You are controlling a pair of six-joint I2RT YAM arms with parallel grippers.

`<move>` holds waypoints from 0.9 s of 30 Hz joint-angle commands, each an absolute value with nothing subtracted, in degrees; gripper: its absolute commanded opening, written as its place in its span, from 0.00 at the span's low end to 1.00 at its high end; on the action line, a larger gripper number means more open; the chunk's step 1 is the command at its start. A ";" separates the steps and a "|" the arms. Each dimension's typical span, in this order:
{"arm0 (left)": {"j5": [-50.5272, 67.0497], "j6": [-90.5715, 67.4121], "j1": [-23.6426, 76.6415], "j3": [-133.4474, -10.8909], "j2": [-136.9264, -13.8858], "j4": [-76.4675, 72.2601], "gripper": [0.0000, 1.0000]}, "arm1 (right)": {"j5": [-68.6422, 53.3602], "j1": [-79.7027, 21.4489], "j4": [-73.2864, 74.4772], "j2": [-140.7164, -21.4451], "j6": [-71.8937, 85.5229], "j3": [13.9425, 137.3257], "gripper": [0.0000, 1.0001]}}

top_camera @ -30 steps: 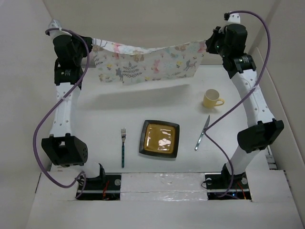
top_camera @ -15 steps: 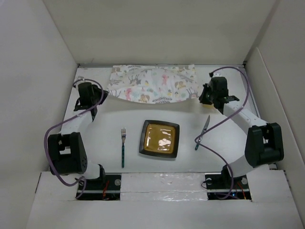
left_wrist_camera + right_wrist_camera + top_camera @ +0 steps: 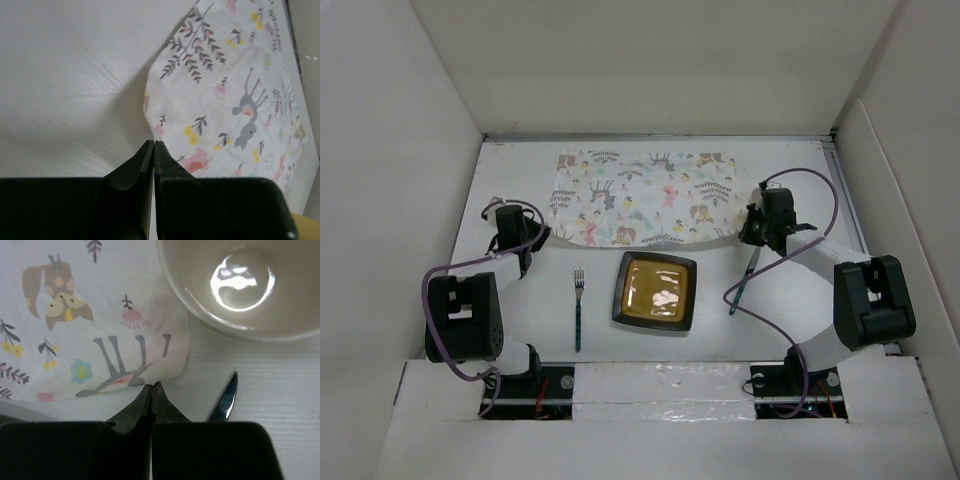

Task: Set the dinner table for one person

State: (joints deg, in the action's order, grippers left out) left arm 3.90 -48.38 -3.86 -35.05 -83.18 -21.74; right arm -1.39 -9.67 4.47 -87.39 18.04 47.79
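A white placemat printed with animals and leaves lies mostly spread on the white dinner table, its near edge still held just above it, behind a yellow square plate with a dark rim. My left gripper is low over the table, shut on the placemat's near-left edge. My right gripper is low too, shut on its near-right corner. A fork with a teal handle lies left of the plate and a knife right of it. A pale cup stands just beyond my right gripper; the top view hides it.
The knife's tip lies close to the right of my right fingers. White wall panels enclose the table on three sides. Purple cables loop beside both arms.
Both arms have come down and toward the near side with the placemat. It hung in the air between them and now lies mostly on the table, its near edge still held up a little. The cup is now covered by my right arm.
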 commanded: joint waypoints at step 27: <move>-2.02 -46.76 -4.13 -25.05 -69.09 -20.13 0.45 | -3.08 -7.64 3.16 -77.44 19.60 40.07 0.33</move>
